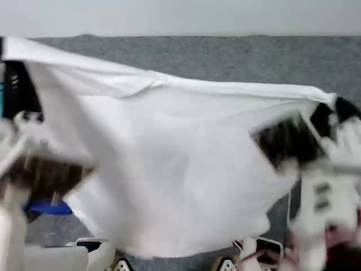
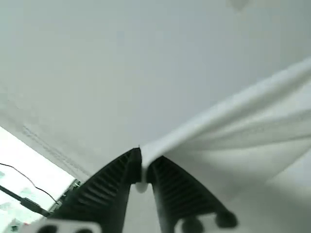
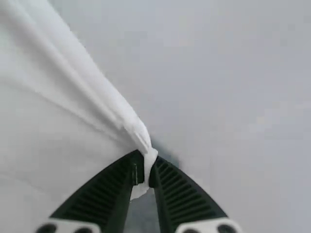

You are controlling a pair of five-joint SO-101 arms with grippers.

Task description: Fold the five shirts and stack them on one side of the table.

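**Shirt (image 1: 180, 169) aloft, fold not yet begun**

Cloth hangs wide across the room's view from above: one white shirt, stretched out between the two arms and lifted off the grey counter (image 1: 225, 56). Its top edge runs taut from one arm to the other, and the body of it drops loose below, so it lies nowhere flat.

The left hand (image 2: 142, 170) is clenched on a bunched bit of the shirt's edge, with the fabric pinched tight between its ribbed fingers (image 2: 116, 179). The right hand (image 3: 144, 167) grips likewise, its jaws closed on a small tuft of hem, and the cloth pulls away from it in a firm ridge.

Judging from this, the work on this shirt is at its opening step. It is picked up and spread, but no crease or fold shows in it. It has to be laid down flat, folded over, and set to one side.

As for the other four, the hanging cloth covers much of the counter, so I cannot tell whether any are already folded and stacked. My guess is that most of the task remains.
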